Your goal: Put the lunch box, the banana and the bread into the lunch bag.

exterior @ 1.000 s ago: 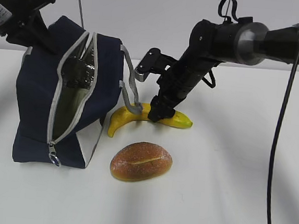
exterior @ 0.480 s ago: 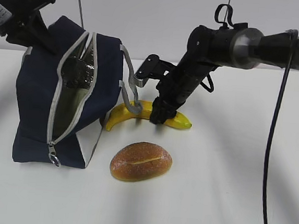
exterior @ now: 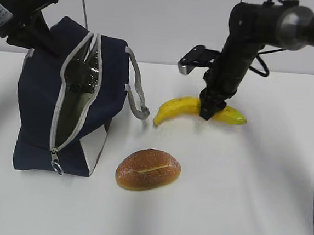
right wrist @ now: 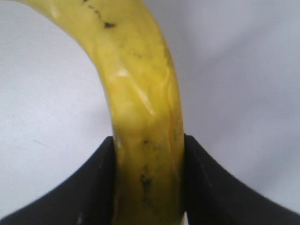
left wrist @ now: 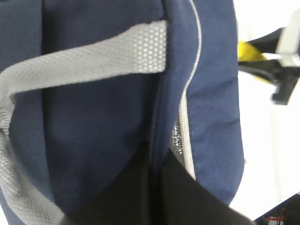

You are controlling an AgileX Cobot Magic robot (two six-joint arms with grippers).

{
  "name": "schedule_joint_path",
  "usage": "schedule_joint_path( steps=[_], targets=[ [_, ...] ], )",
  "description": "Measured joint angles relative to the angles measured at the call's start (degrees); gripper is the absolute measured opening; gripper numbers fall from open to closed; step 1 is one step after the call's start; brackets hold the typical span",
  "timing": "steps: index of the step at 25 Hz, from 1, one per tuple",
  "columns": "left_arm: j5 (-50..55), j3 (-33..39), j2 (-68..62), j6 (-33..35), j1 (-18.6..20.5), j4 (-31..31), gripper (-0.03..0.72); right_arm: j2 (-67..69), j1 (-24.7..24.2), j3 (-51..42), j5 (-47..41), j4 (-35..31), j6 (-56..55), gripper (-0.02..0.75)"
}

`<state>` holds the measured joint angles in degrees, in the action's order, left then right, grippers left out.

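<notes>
Right wrist view alone shows jaws pressing banana [right wrist: 145,140] sides.

The left gripper's fingertips show in front of the lunch bag [exterior: 64,104] at its upper left. The left wrist view blurs the banana [left wrist: 251,54] at its right edge. The right wrist view crops both banana ends. The bag's interior contents cannot be determined.

bag mouth: the bag [exterior: 65,98] gapes toward the desk's [exterior: 237,201] near edge
mouth obstacle: grey handle [exterior: 138,96] loops just right of it
bread [exterior: 148,169]: lies to the right of the bag's front
right half: bare desk but for the banana
</notes>
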<state>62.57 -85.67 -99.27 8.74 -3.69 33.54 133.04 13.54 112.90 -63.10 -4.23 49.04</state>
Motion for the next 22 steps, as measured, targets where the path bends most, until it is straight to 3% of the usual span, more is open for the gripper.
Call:
schedule_joint_path(
  steps=[7,17,22],
  targets=[
    [-0.6,0.0,0.0,0.0,0.0,0.4,-0.003,-10.4,-1.7,0.0,-2.6,-0.5,-7.1,0.298],
    [-1.6,0.0,0.0,0.0,0.3,2.7,-0.003,-18.9,-1.6,0.1,-7.8,-19.0,-25.6,0.298],
    [-1.6,0.0,0.0,0.0,2.1,3.0,-0.003,-19.0,1.1,0.1,-7.9,-21.5,-32.5,0.298]
  ],
)
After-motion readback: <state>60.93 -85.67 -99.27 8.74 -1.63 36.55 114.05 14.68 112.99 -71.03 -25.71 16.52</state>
